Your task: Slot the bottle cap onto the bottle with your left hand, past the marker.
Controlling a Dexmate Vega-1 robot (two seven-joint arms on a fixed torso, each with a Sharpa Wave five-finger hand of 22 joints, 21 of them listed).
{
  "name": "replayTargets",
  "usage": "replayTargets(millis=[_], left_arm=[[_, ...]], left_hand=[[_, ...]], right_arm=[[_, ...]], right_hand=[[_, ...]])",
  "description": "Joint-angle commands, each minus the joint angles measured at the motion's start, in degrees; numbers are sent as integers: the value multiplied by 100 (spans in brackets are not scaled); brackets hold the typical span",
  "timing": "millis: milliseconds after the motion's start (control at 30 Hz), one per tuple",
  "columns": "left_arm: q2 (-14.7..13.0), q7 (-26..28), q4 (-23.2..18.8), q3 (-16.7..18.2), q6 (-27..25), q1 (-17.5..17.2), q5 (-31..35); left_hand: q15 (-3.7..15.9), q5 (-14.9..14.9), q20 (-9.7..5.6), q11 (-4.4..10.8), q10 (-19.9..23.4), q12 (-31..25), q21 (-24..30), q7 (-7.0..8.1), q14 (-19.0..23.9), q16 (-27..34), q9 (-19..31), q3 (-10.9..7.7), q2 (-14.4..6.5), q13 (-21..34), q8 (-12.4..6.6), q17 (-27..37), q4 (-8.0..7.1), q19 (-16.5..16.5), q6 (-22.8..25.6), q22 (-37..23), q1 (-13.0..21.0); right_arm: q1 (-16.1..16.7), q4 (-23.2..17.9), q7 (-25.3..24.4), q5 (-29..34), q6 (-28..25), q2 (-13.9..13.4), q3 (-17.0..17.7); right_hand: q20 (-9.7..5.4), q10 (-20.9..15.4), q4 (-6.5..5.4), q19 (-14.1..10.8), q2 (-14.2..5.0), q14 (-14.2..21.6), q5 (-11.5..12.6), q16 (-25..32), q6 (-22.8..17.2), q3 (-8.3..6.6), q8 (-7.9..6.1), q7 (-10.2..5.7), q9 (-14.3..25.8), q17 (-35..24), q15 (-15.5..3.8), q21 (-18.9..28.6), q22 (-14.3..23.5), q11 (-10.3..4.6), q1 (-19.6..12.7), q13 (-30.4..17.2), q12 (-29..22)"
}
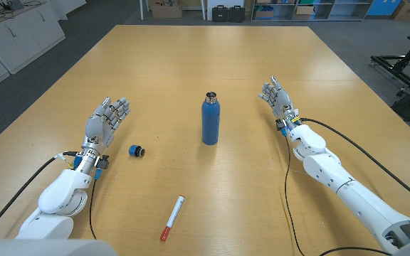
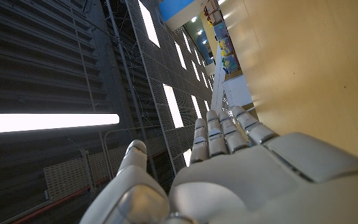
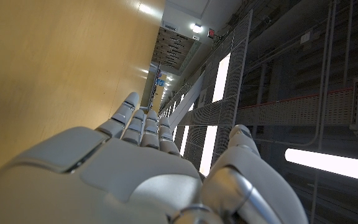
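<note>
Marker (image 1: 172, 217) lies near-center on the worktop (image 1: 191, 64), well apart from everything. Blue bottle (image 1: 210, 119) stands upright mid-worktop, mouth uncapped. Bottle cap (image 1: 137, 150) sits on its side just right of the left hand (image 1: 105, 122), fingers spread, holding nothing. Right hand (image 1: 277, 96) is likewise spread and holding nothing.

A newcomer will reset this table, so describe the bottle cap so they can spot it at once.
Start at the blue bottle standing upright mid-table. Look towards the robot's left hand; the bottle cap lies just beside it. It is small, stubby, blue and black, unlike the long white, red-tipped marker lying nearer the robot.
</note>
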State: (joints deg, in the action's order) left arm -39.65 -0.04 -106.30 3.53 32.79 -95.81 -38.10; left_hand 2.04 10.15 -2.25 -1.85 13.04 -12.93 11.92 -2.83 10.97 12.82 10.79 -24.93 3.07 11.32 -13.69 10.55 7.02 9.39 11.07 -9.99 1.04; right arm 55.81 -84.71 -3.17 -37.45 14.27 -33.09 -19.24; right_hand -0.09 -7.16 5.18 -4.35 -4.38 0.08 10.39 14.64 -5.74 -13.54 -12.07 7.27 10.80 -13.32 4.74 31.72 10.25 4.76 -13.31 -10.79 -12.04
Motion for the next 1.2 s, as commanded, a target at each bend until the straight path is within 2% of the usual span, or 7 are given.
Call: replayTargets(millis=[33, 333, 733, 867, 900, 967, 1200], left_arm=[[46, -319, 135, 344, 243, -338, 14], [449, 347, 187, 665, 482, -440, 1140], [871, 1136, -6, 1031, 219, -585, 2503], [950, 1160, 53, 1041, 277, -524, 2656], [963, 1165, 64, 1046, 282, -511, 2698], [979, 1173, 73, 1059, 273, -495, 2780], [1026, 1307, -63, 1177, 40, -554, 3232]], left_hand=[[25, 11, -125, 31, 85, -42, 75, 35, 101, 31, 27, -25, -28, 16, -39, 17, 24, 132, 50, -13, 40], [151, 5, -149, 143, 465, -126, 134, 106, 468, 98, 30, -6, 11, 18, -135, 18, 57, 474, 414, -13, 49], [202, 7, -118, 155, 612, -136, 132, 182, 620, 102, 32, -40, 0, 16, -209, 12, 110, 601, 668, -12, 131], [260, 48, -94, 244, 671, -115, 101, 241, 685, 75, 34, -194, -135, 14, -238, 2, 224, 639, 762, -10, 398], [286, 97, -88, 252, 687, -90, 76, 273, 700, 45, 36, -334, -263, 14, -241, -4, 297, 654, 777, -9, 628], [309, 129, -86, 274, 691, -72, 59, 287, 708, 23, 38, -427, -331, 14, -245, -8, 337, 662, 792, -8, 790], [373, 198, -91, 427, 682, -8, 3, 405, 732, -40, 43, -644, -316, 17, -252, -18, 428, 671, 791, -2, 1307]], right_arm=[[30, -21, -58, 17, -49, 45, -47], [16, -37, -91, 47, -58, 97, -97], [39, -174, -175, 115, -101, 96, -138], [64, -220, -216, 107, -116, 106, -133], [72, -233, -229, 104, -119, 111, -131], [85, -260, -250, 115, -121, 108, -133], [130, -362, -314, 136, -164, 92, -138]], right_hand=[[14, -67, 19, -43, -22, 56, 23, 25, -45, 16, 9, 7, 28, -15, 16, -16, 20, 16, -1, -27, -38], [13, -75, 20, -51, -26, 68, 24, 29, -49, 17, 11, 8, 28, -15, 22, -25, 21, 11, -1, -27, -39], [21, -84, 33, -67, -34, 87, 29, 35, -57, 12, 12, -4, 29, -13, 20, -35, 21, 5, -19, -28, -39], [23, -85, 35, -74, -36, 90, 30, 35, -64, 11, 11, -5, 29, -13, 24, -37, 22, 6, -22, -28, -39], [20, -90, 36, -72, -37, 89, 30, 35, -64, 11, 11, -7, 29, -13, 21, -38, 22, 10, -23, -29, -40], [22, -93, 36, -76, -37, 92, 31, 36, -65, 11, 11, -7, 29, -13, 27, -39, 22, 12, -24, -29, -41], [22, -107, 41, -83, -43, 102, 34, 39, -78, 10, 10, -4, 30, -13, 20, -49, 22, 30, -30, -29, -44]])
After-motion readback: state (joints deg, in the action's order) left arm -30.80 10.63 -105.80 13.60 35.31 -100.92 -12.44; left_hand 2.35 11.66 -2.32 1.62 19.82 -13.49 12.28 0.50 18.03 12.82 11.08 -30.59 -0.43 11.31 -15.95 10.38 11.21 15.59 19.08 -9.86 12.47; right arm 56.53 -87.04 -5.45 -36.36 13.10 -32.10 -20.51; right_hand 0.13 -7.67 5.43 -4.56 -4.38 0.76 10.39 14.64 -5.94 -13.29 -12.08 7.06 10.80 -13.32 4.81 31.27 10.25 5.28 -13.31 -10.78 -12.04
